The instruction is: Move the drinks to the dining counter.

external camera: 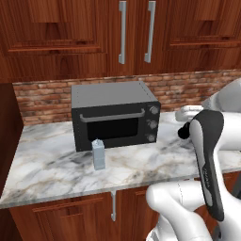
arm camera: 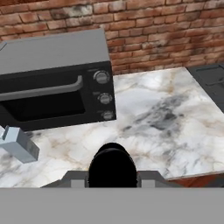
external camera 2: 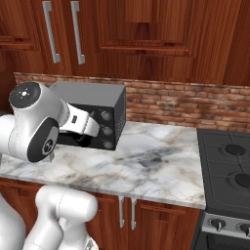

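While the carton (external camera: 98, 154) waits upright on the bench (external camera: 52, 174) just in front of the microwave (external camera: 114, 115), near its left end, the gripper (arm camera: 112, 177) is clamped on the black bottle (arm camera: 112, 166), whose rounded dark top sits between the fingers in the hand view. It seems lifted clear of the bench's front edge, probably for carrying to the dining counter. The arm (external camera: 208, 155) is folded back, elbow high, hand drawn close to the base.

Carton (external camera: 98, 154) upright on the counter (external camera: 52, 174), just before the microwave (external camera: 114, 114); stove (external camera 2: 229, 171) at right.
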Robot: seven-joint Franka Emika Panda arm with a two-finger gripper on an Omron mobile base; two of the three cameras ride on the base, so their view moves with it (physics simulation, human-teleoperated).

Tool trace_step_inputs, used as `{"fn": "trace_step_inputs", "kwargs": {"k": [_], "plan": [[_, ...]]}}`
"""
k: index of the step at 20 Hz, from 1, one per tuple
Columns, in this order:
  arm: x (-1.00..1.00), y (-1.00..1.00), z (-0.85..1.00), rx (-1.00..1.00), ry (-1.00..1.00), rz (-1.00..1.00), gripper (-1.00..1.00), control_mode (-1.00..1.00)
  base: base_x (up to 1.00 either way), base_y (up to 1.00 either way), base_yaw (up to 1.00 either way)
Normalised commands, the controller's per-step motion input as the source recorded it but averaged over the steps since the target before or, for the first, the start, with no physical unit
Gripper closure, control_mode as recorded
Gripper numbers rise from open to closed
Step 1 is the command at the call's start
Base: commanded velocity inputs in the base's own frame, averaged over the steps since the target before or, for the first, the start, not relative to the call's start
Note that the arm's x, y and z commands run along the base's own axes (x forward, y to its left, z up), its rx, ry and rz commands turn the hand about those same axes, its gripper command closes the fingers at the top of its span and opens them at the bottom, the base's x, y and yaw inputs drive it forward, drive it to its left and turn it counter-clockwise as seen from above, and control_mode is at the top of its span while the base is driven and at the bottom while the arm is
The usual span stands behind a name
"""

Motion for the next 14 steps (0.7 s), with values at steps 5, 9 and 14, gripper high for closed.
{"fn": "trace_step_inputs", "kwargs": {"k": [5, 9, 14], "plan": [[-0.16, 0.00, 0.40, -0.01, 0.00, -0.01, 1.00, -1.00, 0.00, 0.00, 0.00], [-0.27, 0.00, 0.15, 0.00, 0.00, 0.00, 1.00, 1.00, -0.09, -0.02, -0.02], [0.00, 0.00, 0.00, 0.00, 0.00, 0.00, 1.00, 1.00, -0.18, -0.58, -0.39]]}}
